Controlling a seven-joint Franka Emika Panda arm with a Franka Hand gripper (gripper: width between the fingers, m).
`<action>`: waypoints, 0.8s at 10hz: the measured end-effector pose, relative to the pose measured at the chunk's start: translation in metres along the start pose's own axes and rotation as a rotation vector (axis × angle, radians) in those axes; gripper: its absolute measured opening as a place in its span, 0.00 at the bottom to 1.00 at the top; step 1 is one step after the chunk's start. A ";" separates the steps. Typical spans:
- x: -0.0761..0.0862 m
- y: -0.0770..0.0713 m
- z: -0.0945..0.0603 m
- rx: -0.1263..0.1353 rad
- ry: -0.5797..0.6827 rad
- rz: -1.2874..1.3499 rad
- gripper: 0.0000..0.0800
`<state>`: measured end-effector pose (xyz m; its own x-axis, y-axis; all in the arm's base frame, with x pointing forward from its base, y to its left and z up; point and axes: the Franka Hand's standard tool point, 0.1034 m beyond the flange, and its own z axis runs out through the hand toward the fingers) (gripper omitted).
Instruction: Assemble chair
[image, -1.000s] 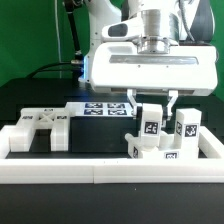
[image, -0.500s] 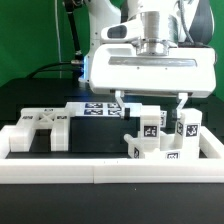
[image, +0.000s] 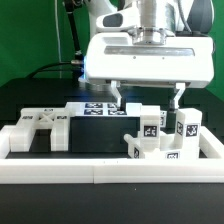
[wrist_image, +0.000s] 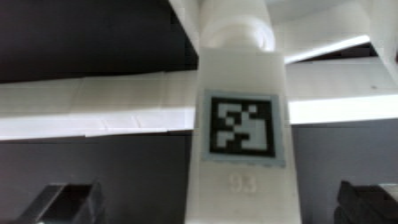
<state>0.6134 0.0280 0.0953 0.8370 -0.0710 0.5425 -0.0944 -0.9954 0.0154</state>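
Pincer (image: 148, 100) agape above blocky white chair (image: 152, 124)

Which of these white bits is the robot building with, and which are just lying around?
For the job: two tagged posts, small cubes, slotted slab, open gripper.
Just lying about: marker board, white border rail.

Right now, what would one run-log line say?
end effector: open | holding: nothing | position: above tagged white chair post | post: upright
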 end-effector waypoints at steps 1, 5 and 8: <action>0.001 0.000 0.000 0.001 -0.002 0.000 0.81; 0.003 0.000 0.001 0.001 -0.001 -0.001 0.81; 0.003 0.000 0.001 0.001 -0.003 -0.001 0.81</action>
<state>0.6161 0.0276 0.0957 0.8385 -0.0697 0.5404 -0.0928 -0.9956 0.0156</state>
